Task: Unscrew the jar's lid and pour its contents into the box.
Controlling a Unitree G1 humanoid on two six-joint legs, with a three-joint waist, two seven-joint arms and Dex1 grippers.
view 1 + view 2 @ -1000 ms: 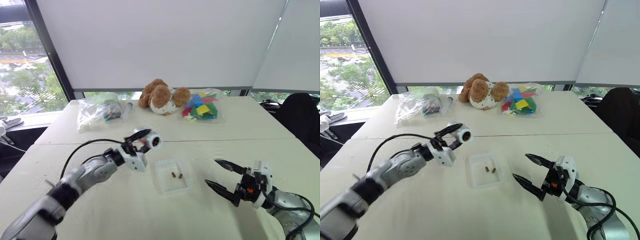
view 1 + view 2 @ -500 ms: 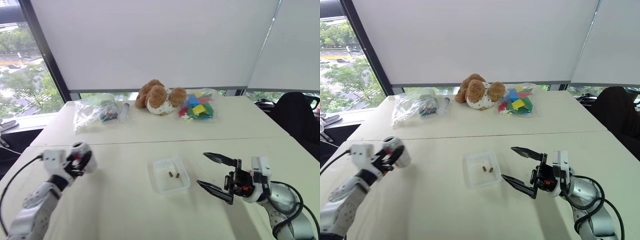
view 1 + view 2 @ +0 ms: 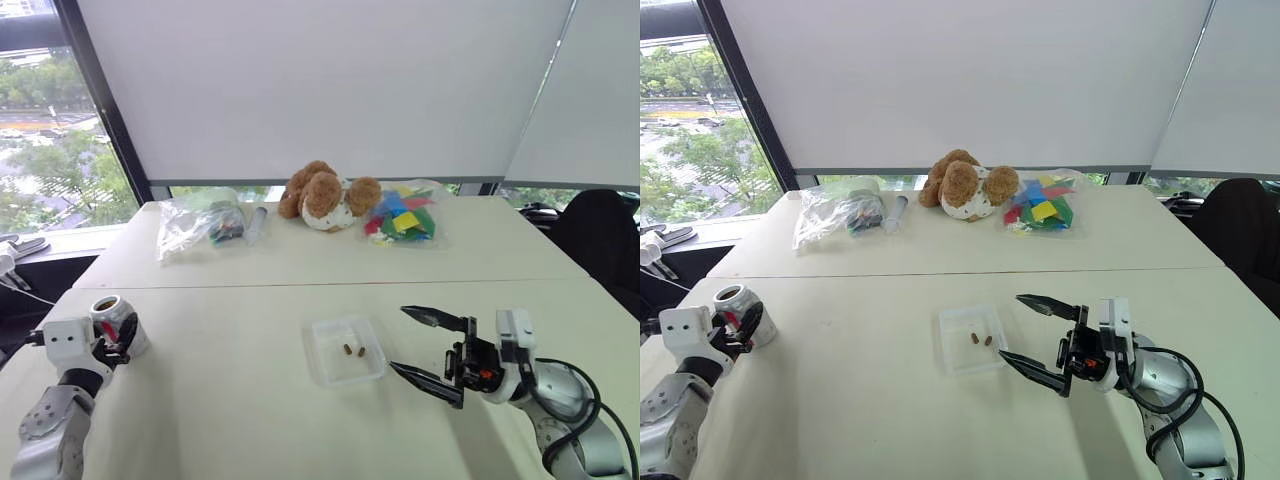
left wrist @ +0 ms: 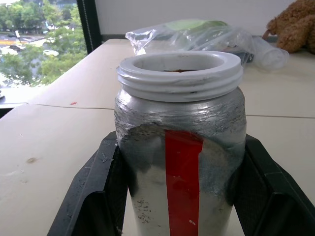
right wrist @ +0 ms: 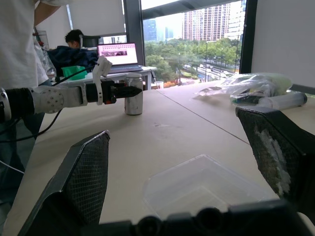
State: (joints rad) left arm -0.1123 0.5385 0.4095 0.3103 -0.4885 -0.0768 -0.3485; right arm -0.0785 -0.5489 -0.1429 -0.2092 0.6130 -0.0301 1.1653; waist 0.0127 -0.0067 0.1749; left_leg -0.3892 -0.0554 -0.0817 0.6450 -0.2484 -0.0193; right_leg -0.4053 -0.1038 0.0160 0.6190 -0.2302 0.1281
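Two brown pellets [image 3: 353,350] already lying in clear plastic box [image 3: 345,352], so I judge pour done. Jar [image 3: 118,323] upright, lid off, threaded mouth open, red label facing my left wrist camera; my left gripper [image 3: 113,340] clamped on its body, jar base at or near tabletop, can't tell contact. Box sits well to right of that gripper, just beside tips of my right gripper [image 3: 428,345], whose fingers gape wide, empty. Left, by my reckoning: release jar.
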